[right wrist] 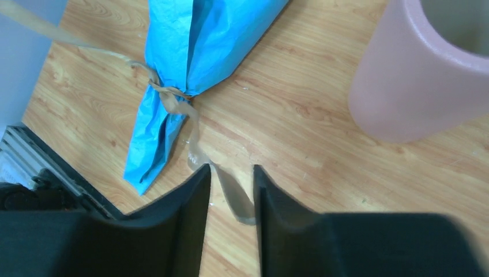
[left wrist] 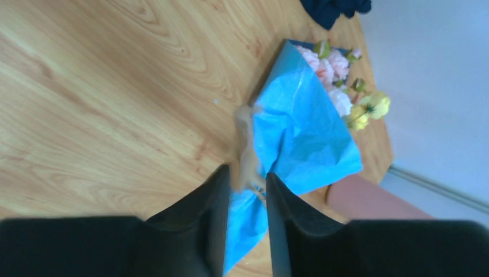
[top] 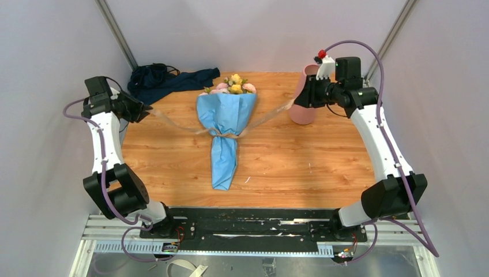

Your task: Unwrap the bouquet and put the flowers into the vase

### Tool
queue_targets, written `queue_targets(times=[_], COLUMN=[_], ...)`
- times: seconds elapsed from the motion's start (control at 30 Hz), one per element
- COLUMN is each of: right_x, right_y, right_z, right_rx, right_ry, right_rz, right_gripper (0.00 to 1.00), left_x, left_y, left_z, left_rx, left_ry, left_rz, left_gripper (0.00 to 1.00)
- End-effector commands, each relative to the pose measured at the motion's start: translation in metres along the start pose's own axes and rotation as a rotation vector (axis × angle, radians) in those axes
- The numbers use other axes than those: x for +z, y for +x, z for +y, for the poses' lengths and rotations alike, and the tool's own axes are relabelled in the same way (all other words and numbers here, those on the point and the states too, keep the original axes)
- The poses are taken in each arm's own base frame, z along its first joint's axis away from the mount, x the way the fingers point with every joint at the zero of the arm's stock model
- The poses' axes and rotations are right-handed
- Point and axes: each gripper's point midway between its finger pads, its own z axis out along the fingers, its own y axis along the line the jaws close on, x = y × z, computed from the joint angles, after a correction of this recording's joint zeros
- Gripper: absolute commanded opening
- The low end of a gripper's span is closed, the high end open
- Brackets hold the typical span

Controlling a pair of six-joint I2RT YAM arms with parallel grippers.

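- Top external: the bouquet (top: 226,115) lies mid-table (top: 288,167), its flowers (top: 233,85) toward the far edge. The raffia ribbon (top: 228,135) is tied round the blue wrap, and its two ends reach out to the left gripper (top: 144,109) and the right gripper (top: 300,95). The vase (top: 301,112) stands upright beside the right gripper.
- Left wrist: jaws narrowly apart, with one ribbon (left wrist: 247,138) end running up between them. The bouquet lies just beyond.
- Right wrist: jaws narrowly apart, with the other ribbon (right wrist: 193,135) end lying slack between them. The vase (right wrist: 415,86) stands at upper right, apart from the bouquet.

A wood-grain tabletop (top: 300,167) sits inside plain pale lilac walls (top: 259,29), slanted metal posts (top: 117,32) in both far corners, an aluminium rail (top: 109,234) along its near edge, under soft even light.
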Motion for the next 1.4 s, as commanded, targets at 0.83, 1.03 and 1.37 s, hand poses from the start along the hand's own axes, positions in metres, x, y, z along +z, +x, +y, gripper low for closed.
queue_targets(times=[0.83,1.03,1.37], right_x=[0.233,0.245,0.253], right_y=[0.092,0.113,0.137], right_z=[0.114,0.119,0.137], right_rx=[-0.523,-0.511,-0.496], right_ry=[-0.061,-0.088,-0.147], right_rz=[0.349,0.399,0.449], right_gripper=[0.61,0.6,0.49], left_x=[0.033,0.037,0.051], left_y=[0.063,0.063,0.065], left_z=[-0.091,-0.081,-0.063], left_rx=[0.695,0.7,0.695], left_ry=[-0.015,-0.051,-0.131], left_rz=[-0.154,-0.152,-0.118], left_gripper=[0.9,0.92,0.94])
